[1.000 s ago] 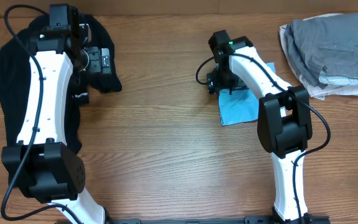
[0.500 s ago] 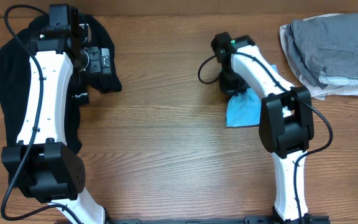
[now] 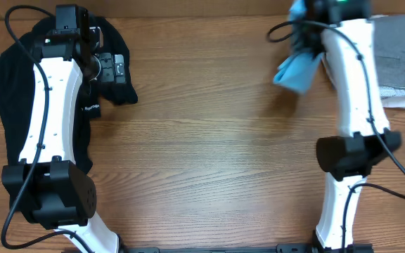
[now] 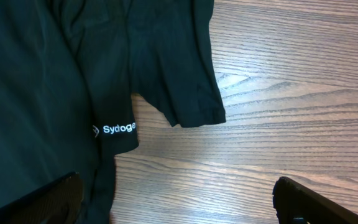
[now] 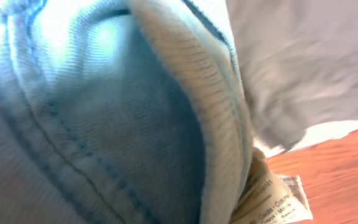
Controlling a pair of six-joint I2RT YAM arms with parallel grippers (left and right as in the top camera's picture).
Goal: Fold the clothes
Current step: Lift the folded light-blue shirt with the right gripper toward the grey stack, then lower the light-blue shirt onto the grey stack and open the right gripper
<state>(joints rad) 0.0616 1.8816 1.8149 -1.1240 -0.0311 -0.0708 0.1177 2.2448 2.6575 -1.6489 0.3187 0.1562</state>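
Right tool (image 3: 309, 15) clamps the dangling blue T-shirt (image 3: 297, 67); left tool (image 4: 179, 202) gapes over black shirt (image 4: 42, 74).

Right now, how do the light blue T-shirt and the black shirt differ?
The light blue T-shirt hangs bunched from the shut right gripper. The black shirt lies loose on the table, ungripped beneath the open left gripper. The light blue T-shirt shows a white neck tag, while the black shirt shows a small white logo. Both are shirts, one at each arm.
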